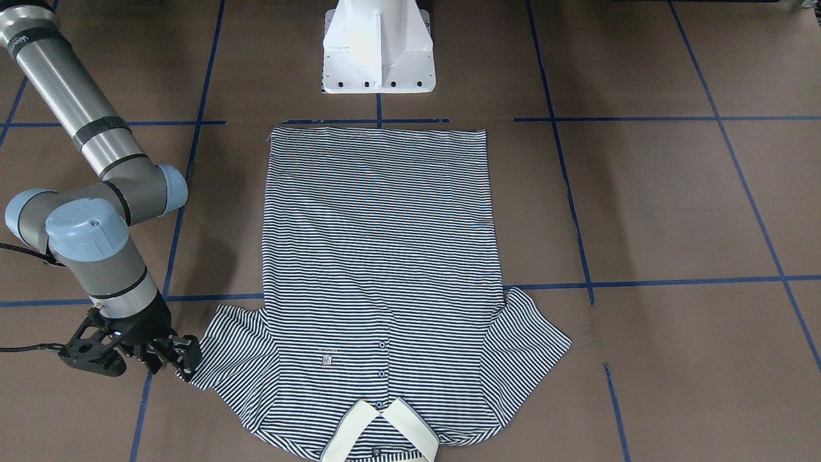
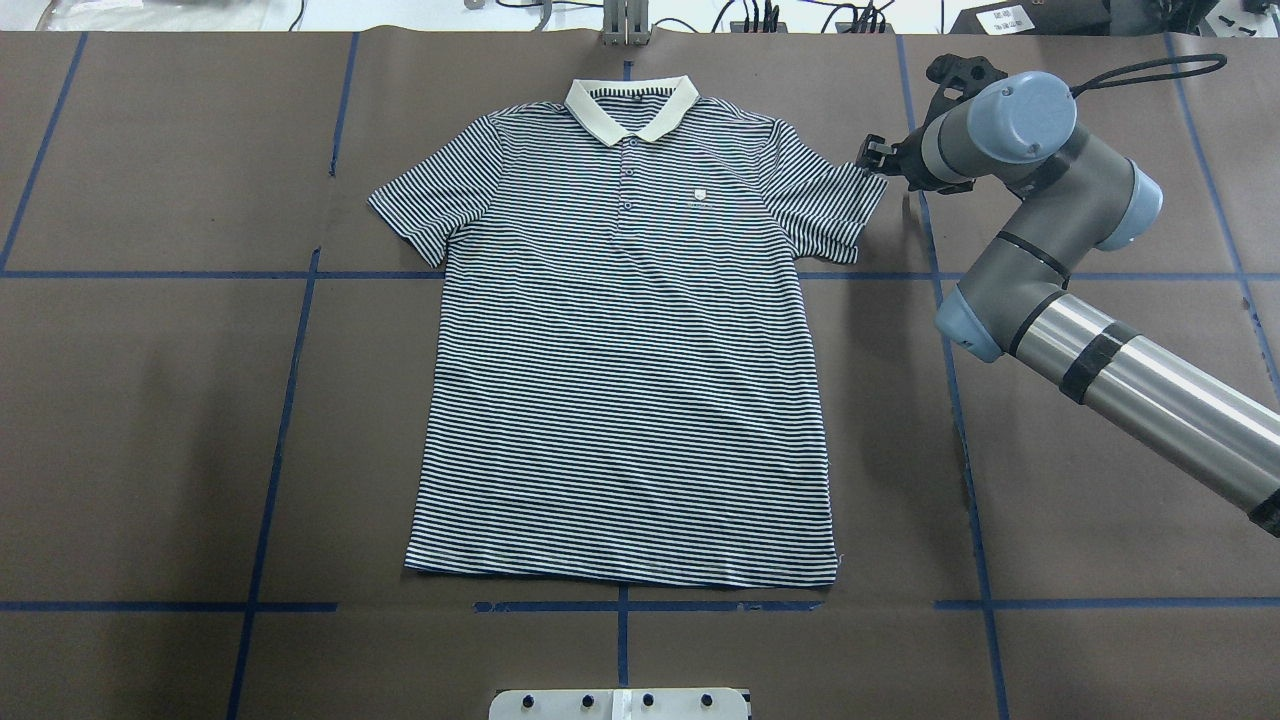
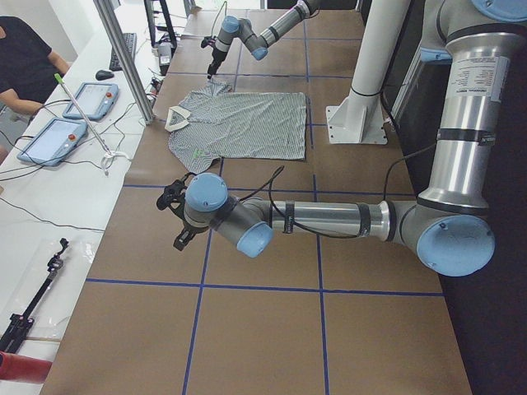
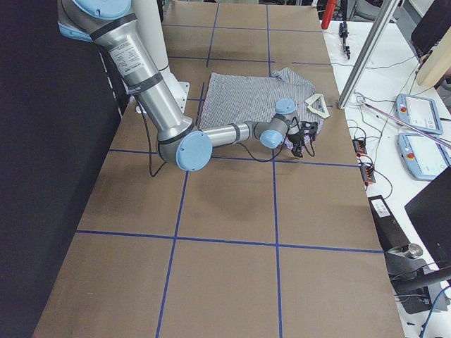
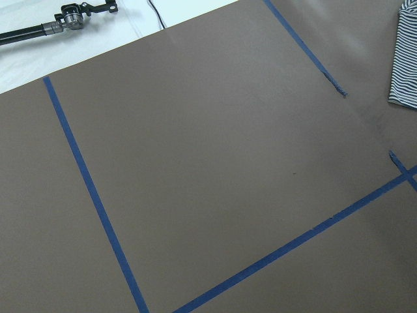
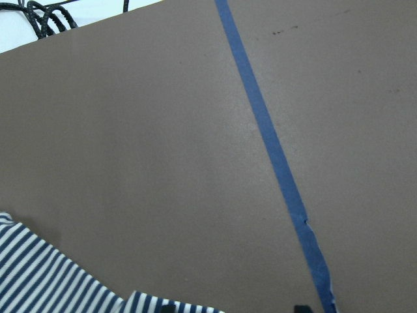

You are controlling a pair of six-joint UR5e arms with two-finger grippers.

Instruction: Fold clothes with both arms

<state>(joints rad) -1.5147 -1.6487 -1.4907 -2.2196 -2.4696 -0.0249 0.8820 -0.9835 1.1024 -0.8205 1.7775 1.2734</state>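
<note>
In the front-facing view the striped polo shirt (image 1: 381, 256) lies flat at centre frame, and the right gripper (image 1: 138, 364), lower left, has its fingers spread just beside the shirt's edge. In the left side view the left gripper (image 3: 174, 218) hovers mid-frame over the table (image 3: 263, 329); I cannot tell whether it is spread or closed.

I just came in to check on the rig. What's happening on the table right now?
A striped polo shirt lies flat on the table, face up and not yet folded. The right gripper is low at the outer edge of one sleeve, with its jaws apart and nothing gripped. The left arm reaches out over the table to the side, away from the shirt. Whether the left gripper is open cannot be told from these views.
</note>
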